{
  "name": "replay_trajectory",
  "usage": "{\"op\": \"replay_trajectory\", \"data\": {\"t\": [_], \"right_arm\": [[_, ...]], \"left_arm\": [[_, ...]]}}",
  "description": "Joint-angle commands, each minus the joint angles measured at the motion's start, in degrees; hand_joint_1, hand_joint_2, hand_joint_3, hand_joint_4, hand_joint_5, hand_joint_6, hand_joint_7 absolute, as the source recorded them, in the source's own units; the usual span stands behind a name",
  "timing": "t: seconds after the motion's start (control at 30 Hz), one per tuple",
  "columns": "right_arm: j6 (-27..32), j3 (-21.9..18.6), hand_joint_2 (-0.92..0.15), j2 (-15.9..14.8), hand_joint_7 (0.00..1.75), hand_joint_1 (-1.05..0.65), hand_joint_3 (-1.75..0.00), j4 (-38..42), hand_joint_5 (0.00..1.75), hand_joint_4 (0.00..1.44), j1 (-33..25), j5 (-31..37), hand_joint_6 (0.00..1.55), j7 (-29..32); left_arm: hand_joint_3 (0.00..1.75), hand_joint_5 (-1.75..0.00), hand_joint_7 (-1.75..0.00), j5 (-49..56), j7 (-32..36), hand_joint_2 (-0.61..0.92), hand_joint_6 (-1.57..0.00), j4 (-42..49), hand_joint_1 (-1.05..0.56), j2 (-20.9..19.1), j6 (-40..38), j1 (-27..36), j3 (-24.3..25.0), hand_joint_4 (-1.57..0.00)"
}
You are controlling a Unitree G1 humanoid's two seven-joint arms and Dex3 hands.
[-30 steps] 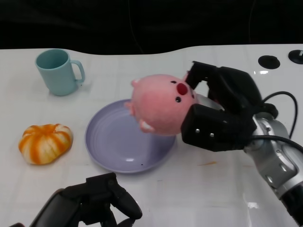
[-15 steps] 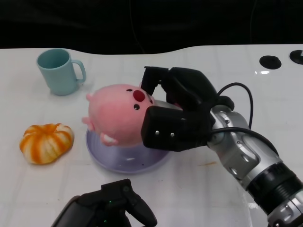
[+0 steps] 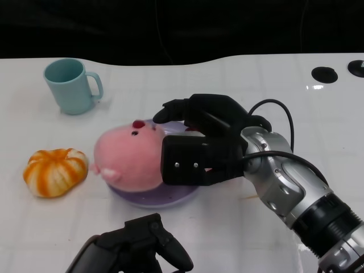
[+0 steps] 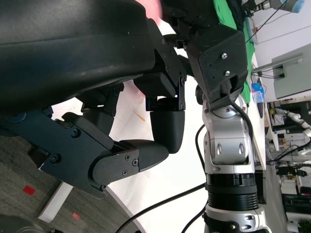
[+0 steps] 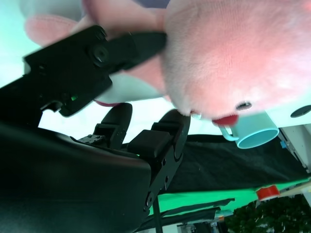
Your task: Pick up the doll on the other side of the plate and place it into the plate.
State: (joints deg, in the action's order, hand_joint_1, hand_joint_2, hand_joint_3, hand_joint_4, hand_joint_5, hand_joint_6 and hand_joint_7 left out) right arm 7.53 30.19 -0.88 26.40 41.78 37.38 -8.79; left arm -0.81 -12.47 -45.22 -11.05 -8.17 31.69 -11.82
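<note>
The pink plush doll (image 3: 126,157) lies on its side on the left part of the lavender plate (image 3: 165,199), its face turned up and away from me. My right hand (image 3: 199,145) is letting go of it from the right, palm against its body and fingers reaching over its head. In the right wrist view the doll (image 5: 233,53) fills the upper part of the frame, with black fingers (image 5: 131,42) spread open beside it. My left hand (image 3: 136,250) sits low at the near edge, fingers curled in on nothing; the left wrist view shows those curled fingers (image 4: 146,153).
A teal cup (image 3: 69,85) stands at the back left. An orange-and-white striped pumpkin toy (image 3: 55,172) lies left of the plate, close to the doll. Black round holes (image 3: 325,73) mark the table's far right. My right forearm (image 3: 296,199) crosses the right side.
My right hand has carried the doll left and down, from above the plate's right rim onto the plate. The fingers over the doll have straightened somewhat. The left hand barely moved.
</note>
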Motion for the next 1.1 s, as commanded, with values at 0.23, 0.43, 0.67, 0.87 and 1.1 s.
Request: {"op": "replay_trajectory", "data": {"t": [0.23,0.43,0.67,0.87,1.1], "right_arm": [[2.02,0.35,-0.92,-3.91,0.0,-0.7,-0.31,-10.0,0.32,0.26,-3.74,0.71,0.36,-6.49],[1.49,-0.79,-0.92,-6.67,0.0,-0.73,-0.32,-17.62,0.31,0.22,-7.68,-1.08,0.33,-10.62],[0.57,-4.74,-0.92,-10.54,0.02,-0.72,-0.34,-29.51,0.35,0.25,-15.39,-6.25,0.37,-13.83],[-0.13,-10.35,-0.92,-13.22,0.06,-0.63,-0.3,-40.95,0.58,0.34,-25.49,-12.22,0.49,-14.32],[-4.33,-18.08,-0.92,-14.58,0.17,-0.37,-0.16,-47.59,1.02,0.42,-36.51,-21.86,0.71,-13.12]], "left_arm": [[0.9,-1.67,-1.37,0.24,0.29,0.66,-0.75,-0.13,-0.33,-0.58,0.89,1.02,0.57,-0.7],[0.83,-1.72,-1.34,0.17,0.36,0.68,-0.79,0.81,-0.35,-0.15,1.92,0.98,0.22,-0.69],[0.82,-1.73,-1.31,1.12,0.77,0.69,-0.77,1.43,-0.34,0.29,2.28,0.48,-0.82,-0.69],[0.85,-1.74,-1.36,-0.58,0.95,0.68,-0.72,-0.16,-0.32,1.02,-1.1,0.75,-1.3,-0.7],[0.98,-1.75,-1.42,-1.14,0.82,0.61,-0.69,-0.71,-0.27,0.94,-1.93,0.53,-1.03,-0.74]]}}
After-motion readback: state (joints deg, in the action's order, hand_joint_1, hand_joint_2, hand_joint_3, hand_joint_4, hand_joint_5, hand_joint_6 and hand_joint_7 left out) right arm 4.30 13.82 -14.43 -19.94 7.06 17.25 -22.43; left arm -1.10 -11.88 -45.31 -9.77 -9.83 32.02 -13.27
